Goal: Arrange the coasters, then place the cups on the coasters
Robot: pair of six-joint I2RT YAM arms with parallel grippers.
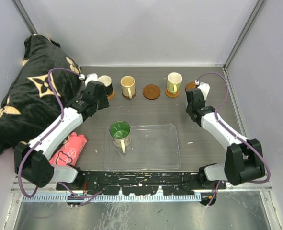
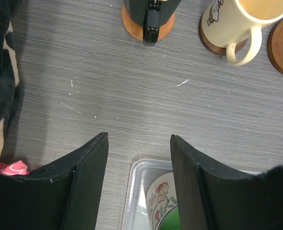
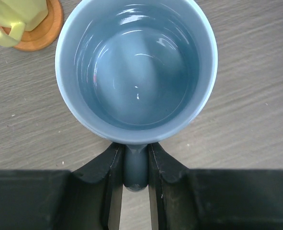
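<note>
— Right gripper (image 3: 135,160) first: what has it got?
— Its fingers are clamped on the handle (image 3: 135,178) of the light blue cup (image 3: 136,72), which is held in the air beside the yellow cup (image 3: 14,17) on its coaster (image 3: 45,33).
— Is the blue one on a coaster too?
— No; the gripper holds it above the table.
— And the left gripper (image 2: 139,139)?
— Jaws apart, empty, over the table (image 2: 131,96) between the black cup (image 2: 151,14) and the clear tray (image 2: 136,170).
— The rest?
— In the tray's left end sits the green cup (image 1: 119,132). The black one and the cream cup (image 1: 127,86) stand on coasters in the back row, with a bare coaster (image 1: 151,91) between cream and yellow.
</note>
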